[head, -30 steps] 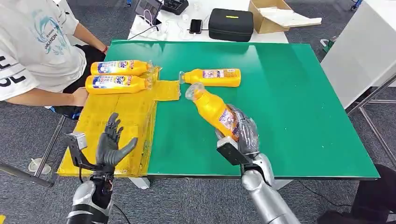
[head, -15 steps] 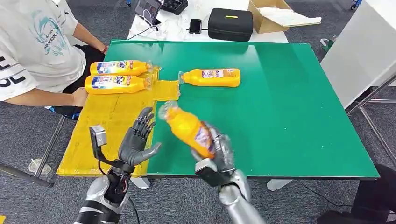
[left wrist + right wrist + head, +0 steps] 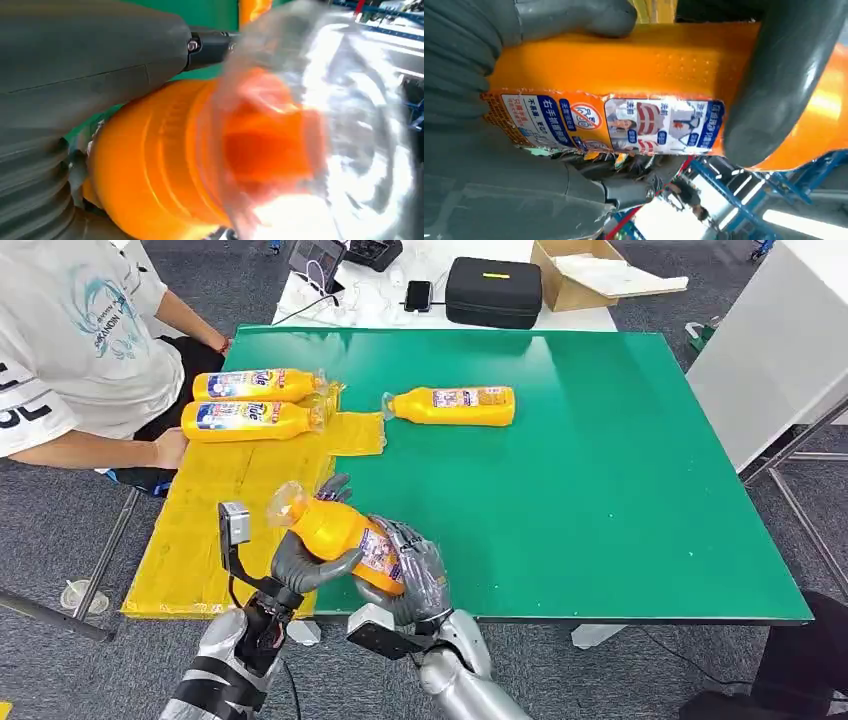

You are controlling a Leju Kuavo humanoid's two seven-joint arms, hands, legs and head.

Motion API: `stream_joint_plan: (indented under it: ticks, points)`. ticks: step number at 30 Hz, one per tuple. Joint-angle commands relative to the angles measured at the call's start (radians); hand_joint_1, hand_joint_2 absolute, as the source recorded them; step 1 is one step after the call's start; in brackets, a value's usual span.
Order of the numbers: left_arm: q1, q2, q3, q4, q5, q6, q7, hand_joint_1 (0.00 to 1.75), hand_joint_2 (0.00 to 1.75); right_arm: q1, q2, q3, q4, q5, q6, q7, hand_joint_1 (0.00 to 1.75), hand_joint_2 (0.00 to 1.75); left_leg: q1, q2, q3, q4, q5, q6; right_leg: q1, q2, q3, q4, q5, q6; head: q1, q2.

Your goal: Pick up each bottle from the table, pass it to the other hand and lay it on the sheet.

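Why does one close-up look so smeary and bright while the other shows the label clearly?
Left wrist view: the bottle sits very near the lens, so its clear-wrapped cap end blurs and throws white glare. Right wrist view: the label is sharp, but ceiling lights behind blow out. Head view: even lighting; the bottle between the left robot hand and right robot hand is slightly soft.

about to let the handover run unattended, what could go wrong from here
1. The orange plastic bottle is held in the right hand while the left hand only cups its neck end; releasing early could drop it off the green table edge.
2. A person's hand rests on the yellow sheet, near where the bottle should land.
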Motion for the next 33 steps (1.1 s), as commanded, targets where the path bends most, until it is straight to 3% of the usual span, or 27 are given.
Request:
stream_joint_plan:
  ticks: [1, 6, 7, 8, 9, 26, 27, 29, 30, 33]
  points:
    - [-0.049, 0.029, -0.043, 0.107, 0.061, -0.062, 0.023, 0.00, 1.75, -0.058, 0.006, 0.075, 0.168, -0.004, -0.005, 0.009, 1.75, 1.75, 0.000, 0.001, 0.004, -0.001, -0.001, 0.001, 0.000, 0.000, 0.004, -0.001, -0.001, -0.001, 0.000, 0.000]
    - [-0.041, 0.031, -0.057, 0.087, 0.131, -0.122, 0.030, 0.00, 1.75, -0.065, 0.008, 0.094, 0.202, 0.004, -0.005, 0.021, 1.75, 1.75, 0.000, 0.000, 0.003, -0.001, 0.000, 0.001, 0.000, 0.000, 0.002, -0.001, -0.001, -0.001, 0.000, 0.000]
    - [-0.036, 0.029, -0.056, 0.080, 0.148, -0.129, 0.037, 0.51, 1.75, -0.064, 0.010, 0.093, 0.208, -0.001, -0.002, 0.021, 1.75, 1.75, 0.000, 0.001, 0.005, -0.001, -0.001, 0.001, 0.001, -0.001, 0.005, -0.001, -0.001, -0.002, 0.000, 0.000]
    - [-0.031, 0.027, -0.055, 0.069, 0.151, -0.125, 0.034, 1.68, 1.75, -0.066, 0.011, 0.098, 0.215, 0.004, -0.005, 0.025, 1.75, 1.75, 0.000, 0.001, 0.003, -0.001, -0.001, 0.001, 0.001, -0.001, 0.003, -0.001, -0.001, -0.001, 0.000, 0.000]
    - [-0.027, 0.026, -0.055, 0.060, 0.163, -0.132, 0.037, 1.75, 1.75, -0.069, 0.013, 0.102, 0.224, 0.011, -0.010, 0.033, 1.75, 1.75, 0.000, 0.001, 0.005, -0.001, -0.001, 0.001, 0.001, -0.001, 0.005, -0.001, -0.001, -0.002, 0.000, 0.000]
    - [-0.011, 0.017, -0.042, 0.018, 0.170, -0.095, 0.044, 1.75, 1.75, -0.077, 0.012, 0.095, 0.219, 0.017, 0.002, 0.066, 1.75, 1.75, 0.000, 0.000, 0.005, 0.000, -0.002, 0.001, 0.001, -0.002, 0.005, -0.001, -0.002, -0.002, 0.000, 0.000]
    - [-0.012, 0.017, -0.041, 0.017, 0.169, -0.092, 0.045, 1.75, 1.75, -0.078, 0.012, 0.095, 0.218, 0.023, -0.003, 0.072, 1.52, 1.75, 0.000, 0.000, 0.003, 0.000, -0.001, 0.001, 0.001, -0.002, 0.003, 0.000, -0.001, -0.001, 0.000, 0.000]
    - [-0.015, 0.014, -0.032, 0.017, 0.175, -0.081, 0.049, 1.75, 1.75, -0.082, 0.012, 0.095, 0.214, 0.040, -0.032, 0.088, 0.00, 1.75, 0.000, 0.000, 0.003, 0.000, -0.001, 0.001, 0.001, -0.001, 0.003, 0.000, -0.001, -0.001, 0.000, 0.000]
    - [-0.016, 0.012, -0.022, 0.012, 0.175, -0.069, 0.048, 1.75, 1.75, -0.077, 0.011, 0.079, 0.189, 0.057, -0.044, 0.095, 0.00, 0.00, 0.000, 0.000, 0.002, 0.000, -0.001, 0.001, 0.001, -0.001, 0.002, 0.000, -0.001, -0.001, 0.000, 0.000]
    - [-0.018, 0.015, 0.006, -0.006, 0.175, -0.042, 0.049, 1.75, 1.75, -0.073, 0.006, 0.056, 0.139, 0.087, -0.044, 0.124, 0.00, 0.00, 0.000, 0.000, 0.001, 0.000, 0.000, 0.000, 0.000, -0.001, 0.001, 0.000, -0.001, -0.001, 0.000, 0.000]
